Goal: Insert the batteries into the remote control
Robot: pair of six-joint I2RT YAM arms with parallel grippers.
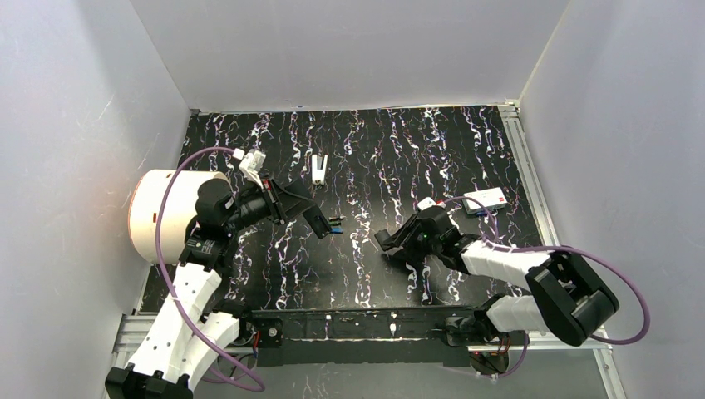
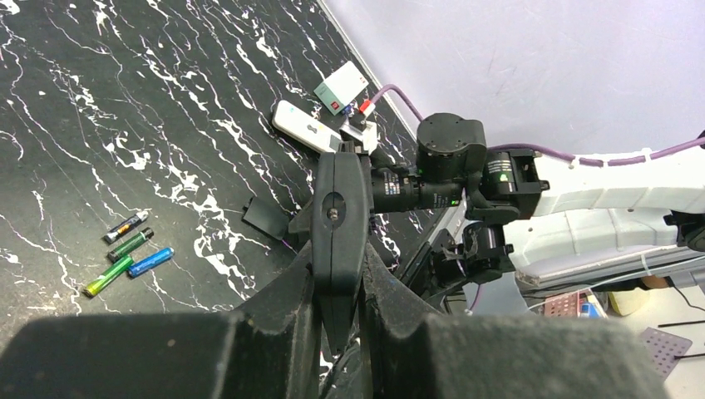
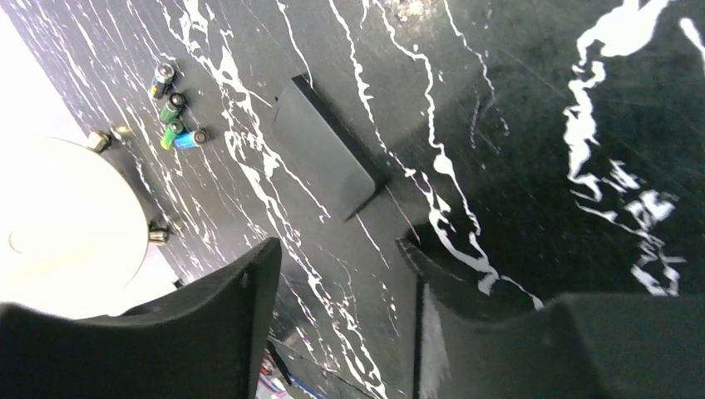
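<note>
My left gripper (image 2: 337, 259) is shut on a black remote control (image 2: 336, 218), which it holds edge-up above the table; in the top view the left gripper (image 1: 298, 204) is left of centre. Several batteries (image 2: 130, 252), green, blue and black, lie loose on the table beside it, and they also show as batteries (image 1: 337, 223) and batteries (image 3: 175, 116). My right gripper (image 3: 337, 249) stands open and empty just above the table, with a flat black cover panel (image 3: 324, 150) lying ahead of its fingers. From above, the right gripper (image 1: 387, 243) is right of the batteries.
A white cylinder (image 1: 166, 216) stands at the left edge. A small box (image 2: 341, 86) lies at the right rear. A small white piece (image 1: 319, 166) lies farther back. White walls enclose the black marbled table (image 1: 374, 150).
</note>
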